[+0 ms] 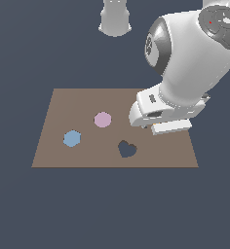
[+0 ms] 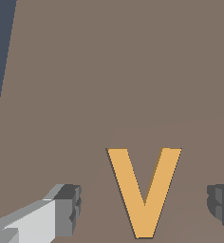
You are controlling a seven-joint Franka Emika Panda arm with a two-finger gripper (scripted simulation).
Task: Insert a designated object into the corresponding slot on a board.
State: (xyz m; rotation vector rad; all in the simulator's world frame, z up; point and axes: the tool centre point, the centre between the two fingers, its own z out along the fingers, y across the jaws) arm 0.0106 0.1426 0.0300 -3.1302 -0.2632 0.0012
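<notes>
On the brown board (image 2: 109,71), in the wrist view, lies the orange caret piece (image 2: 144,190), flat against the surface and showing as a V shape with its two arms reaching away from the gripper (image 2: 144,204) and its point between the two fingertips. A thin dark line runs along the piece's edges (whether that is a shadow or the rim of a cutout beneath it cannot be told from this view). The gripper is spread wide: one light grey finger with a dark pad (image 2: 69,206) stands well off one side of the piece, the other dark pad (image 2: 221,205) stands off the opposite side, and neither touches the orange shape.

Seen from the exterior view, the board (image 1: 63,104) lies flat on a dark blue-grey ground, and the arm's white wrist and hand (image 1: 161,114) hang low over the part of the board toward the exterior view's right, hiding the orange piece and whatever lies beneath the hand. Relative to the board's middle, a dark heart-shaped cutout (image 1: 127,149) sits toward the near edge, a pink round piece (image 1: 103,119) lies just toward the exterior view's left, and a blue hexagon (image 1: 72,138) lies farther that way. The caret-shaped slot cannot be picked out in either view.
</notes>
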